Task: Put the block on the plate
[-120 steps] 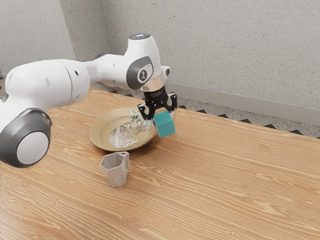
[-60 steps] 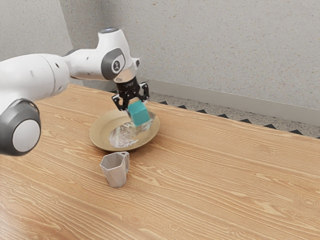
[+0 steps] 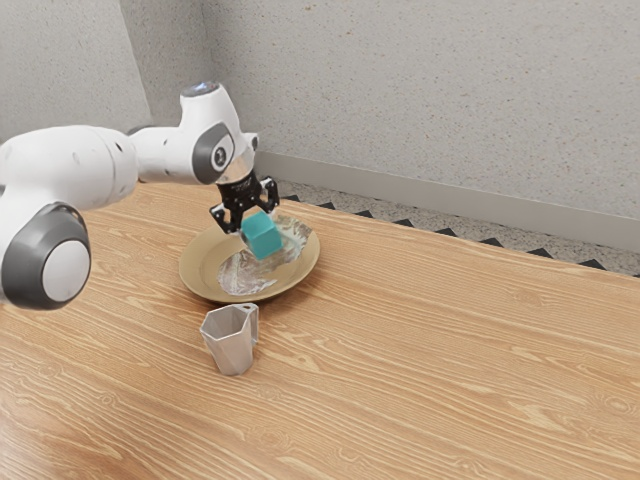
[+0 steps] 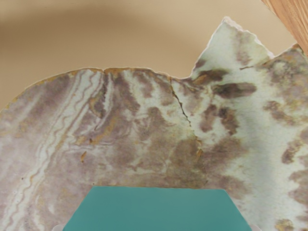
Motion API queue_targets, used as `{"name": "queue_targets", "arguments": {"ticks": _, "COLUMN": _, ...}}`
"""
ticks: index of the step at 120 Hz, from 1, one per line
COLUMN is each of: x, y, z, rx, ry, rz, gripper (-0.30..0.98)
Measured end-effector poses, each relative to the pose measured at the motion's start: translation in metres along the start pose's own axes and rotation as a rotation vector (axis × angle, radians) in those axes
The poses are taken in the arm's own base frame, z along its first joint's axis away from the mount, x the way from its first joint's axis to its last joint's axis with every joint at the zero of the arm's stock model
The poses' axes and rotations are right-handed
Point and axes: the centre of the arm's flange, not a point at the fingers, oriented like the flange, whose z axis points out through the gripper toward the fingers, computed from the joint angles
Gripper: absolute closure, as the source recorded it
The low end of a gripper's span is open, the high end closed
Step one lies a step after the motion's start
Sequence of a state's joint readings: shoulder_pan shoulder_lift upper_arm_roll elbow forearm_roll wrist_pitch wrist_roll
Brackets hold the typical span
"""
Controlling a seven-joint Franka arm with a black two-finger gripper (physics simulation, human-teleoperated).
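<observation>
My gripper [image 3: 256, 222] is closed on the teal block [image 3: 263, 237], its fingers parted by the block's width and touching two sides. I hold the block tilted, above the tan plate [image 3: 200, 268] with its marbled patch [image 3: 240, 275]. A grey mug [image 3: 230, 347] stands on the wooden table [image 3: 430, 350], just to the plate's near side in the exterior view

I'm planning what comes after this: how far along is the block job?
Picking up the block and bringing it over the plate look done. In hand: the tool grips the block, tilted, above the plate's marbled patch. Left, it seems: lowering it, releasing it on the plate and backing away.
</observation>
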State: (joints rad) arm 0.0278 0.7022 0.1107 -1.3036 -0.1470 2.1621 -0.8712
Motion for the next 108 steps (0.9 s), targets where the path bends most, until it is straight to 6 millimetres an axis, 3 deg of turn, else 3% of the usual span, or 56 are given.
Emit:
{"name": "queue_targets", "arguments": {"ticks": 27, "x": 0.023, "y": -0.017, "z": 0.02, "rx": -0.001, "ry": 0.016, "rz": -0.035, "gripper": 0.3}}
{"name": "queue_targets", "arguments": {"ticks": 52, "x": 0.03, "y": -0.026, "z": 0.041, "rx": 0.015, "ry": 0.011, "rz": -0.05, "gripper": 0.3}}
{"name": "queue_targets", "arguments": {"ticks": 70, "x": 0.031, "y": -0.027, "z": 0.044, "rx": 0.015, "ry": 0.012, "rz": -0.051, "gripper": 0.25}}
{"name": "queue_targets", "arguments": {"ticks": 92, "x": 0.031, "y": -0.028, "z": 0.037, "rx": 0.01, "ry": 0.017, "rz": -0.05, "gripper": 0.1}}
{"name": "queue_targets", "arguments": {"ticks": 108, "x": 0.03, "y": -0.025, "z": 0.002, "rx": -0.02, "ry": 0.035, "rz": -0.033, "gripper": 0.06}}
